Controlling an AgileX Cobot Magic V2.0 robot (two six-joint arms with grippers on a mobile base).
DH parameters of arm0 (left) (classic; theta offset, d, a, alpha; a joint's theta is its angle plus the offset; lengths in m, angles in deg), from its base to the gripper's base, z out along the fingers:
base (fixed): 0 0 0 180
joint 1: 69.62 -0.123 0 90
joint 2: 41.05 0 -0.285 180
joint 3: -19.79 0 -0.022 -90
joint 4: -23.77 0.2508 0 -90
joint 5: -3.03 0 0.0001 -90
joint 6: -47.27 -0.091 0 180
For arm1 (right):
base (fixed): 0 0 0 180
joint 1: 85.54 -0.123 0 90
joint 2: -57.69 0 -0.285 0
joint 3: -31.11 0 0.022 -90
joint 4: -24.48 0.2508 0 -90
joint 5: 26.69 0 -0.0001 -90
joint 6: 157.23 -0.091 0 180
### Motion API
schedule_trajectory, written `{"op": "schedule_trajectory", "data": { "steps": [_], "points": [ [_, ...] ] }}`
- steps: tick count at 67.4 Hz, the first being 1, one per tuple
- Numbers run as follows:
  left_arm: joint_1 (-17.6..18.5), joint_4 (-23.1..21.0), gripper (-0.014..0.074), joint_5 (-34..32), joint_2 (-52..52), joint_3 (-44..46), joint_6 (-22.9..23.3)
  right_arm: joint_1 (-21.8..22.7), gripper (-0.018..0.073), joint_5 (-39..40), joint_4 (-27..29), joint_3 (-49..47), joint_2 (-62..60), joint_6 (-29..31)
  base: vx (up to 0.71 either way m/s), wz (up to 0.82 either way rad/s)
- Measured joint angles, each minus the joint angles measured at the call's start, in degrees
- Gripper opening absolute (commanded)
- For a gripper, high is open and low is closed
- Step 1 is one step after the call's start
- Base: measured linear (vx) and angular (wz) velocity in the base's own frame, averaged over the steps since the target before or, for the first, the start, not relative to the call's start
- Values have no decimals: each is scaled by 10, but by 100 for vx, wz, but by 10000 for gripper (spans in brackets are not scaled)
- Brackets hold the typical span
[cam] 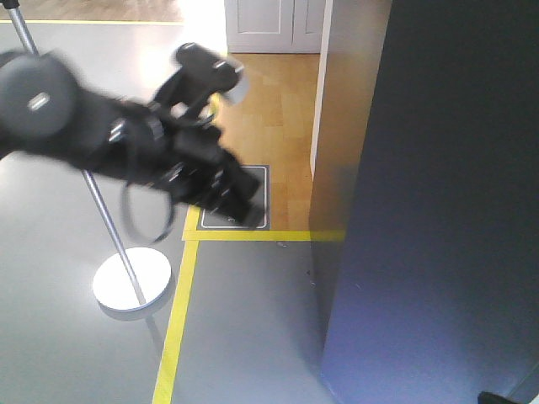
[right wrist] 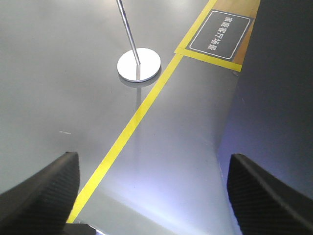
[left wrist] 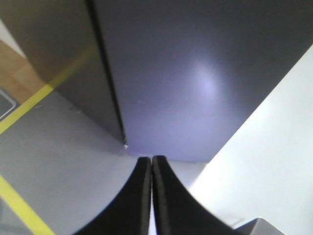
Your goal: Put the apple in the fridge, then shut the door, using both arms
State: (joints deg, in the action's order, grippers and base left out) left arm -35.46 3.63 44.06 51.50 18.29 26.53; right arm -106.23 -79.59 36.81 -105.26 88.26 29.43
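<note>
Left gripper [left wrist: 152, 159] jaws are squeezed fully together, nothing between them, right up near the dark grey door [left wrist: 205, 83], which looks flush against the fridge [left wrist: 58, 54]. Right gripper [right wrist: 152, 161] jaws are spread wide, empty, over grey floor [right wrist: 58, 88] with a yellow tape line [right wrist: 142, 110] and a silver pole [right wrist: 128, 24] further off.

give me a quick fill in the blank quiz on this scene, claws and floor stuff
1. The left claw is ___, its fingers touching.
2. The right claw is ___, with nothing between its fingers.
3. The long tape line is ___.
4. The silver pole stands on a ___ white base.
Missing words: shut; open; yellow; round.
</note>
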Motion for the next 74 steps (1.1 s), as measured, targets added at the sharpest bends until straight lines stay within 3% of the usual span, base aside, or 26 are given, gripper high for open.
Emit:
{"op": "schedule_trajectory", "data": {
  "steps": [11, 26, 34, 54, 64, 74],
  "points": [
    [-14, 33, -6, -40, -93, -114, 19, 0, 587, 0, 7, 0, 0, 0, 0, 0],
    [-44, 161, -6, -47, -201, -231, 128, 0, 587, 0, 26, 0, 0, 0, 0, 0],
    [-50, 207, -6, -46, -248, -274, 166, 0, 587, 0, 28, 0, 0, 0, 0, 0],
    [-51, 223, -6, -46, -327, -320, 182, 0, 575, 21, 20, 0, 0, 1, 0, 0],
    [-51, 224, -6, -45, -331, -320, 182, 0, 466, 42, -33, 0, 0, -9, 0, 0],
    [-51, 225, -6, -45, -331, -320, 183, 0, 230, 72, -101, 0, 5, -58, 0, 0]
  ]
}}
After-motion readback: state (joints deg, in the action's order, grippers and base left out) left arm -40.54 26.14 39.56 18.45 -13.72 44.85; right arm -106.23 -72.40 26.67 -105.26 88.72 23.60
